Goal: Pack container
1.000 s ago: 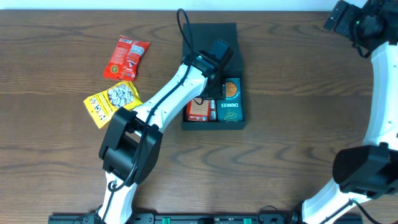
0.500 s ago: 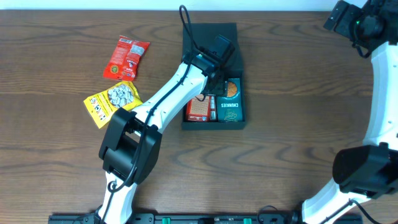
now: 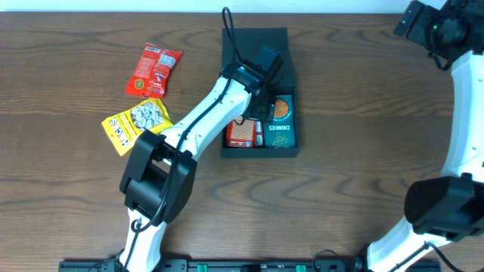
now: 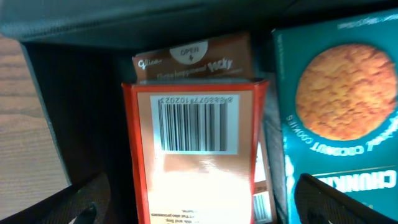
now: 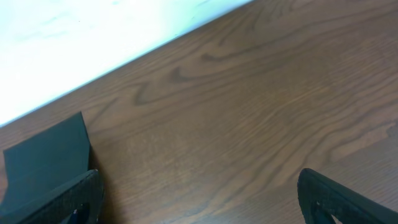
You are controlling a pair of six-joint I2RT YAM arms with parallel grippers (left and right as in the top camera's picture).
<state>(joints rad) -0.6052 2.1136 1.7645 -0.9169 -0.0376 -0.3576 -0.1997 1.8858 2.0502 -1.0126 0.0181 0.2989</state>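
Resting near the middle of the far edge of the brown wooden tabletop (image 3: 363,189), the dark teal-black square cardboard container (image 3: 257,39) is seen with its hinged flap lid laid open toward that edge. Inside it, a red-orange carton with a white barcode panel (image 4: 193,180) is laid on the left side, a teal snack packet printed with a round biscuit (image 4: 336,106) is placed just beside it on the right, and a brown packet (image 4: 193,59) is partly covered by the carton's far end. The left tool (image 4: 208,208) is held over the carton with its fingers spread wide and nothing gripped. The right tool (image 5: 205,205) is held open above bare tabletop by the far right corner, well apart from the container. A red foil pouch (image 3: 153,70) and a yellow pouch (image 3: 138,122) are found lying flat between the container and the left edge.
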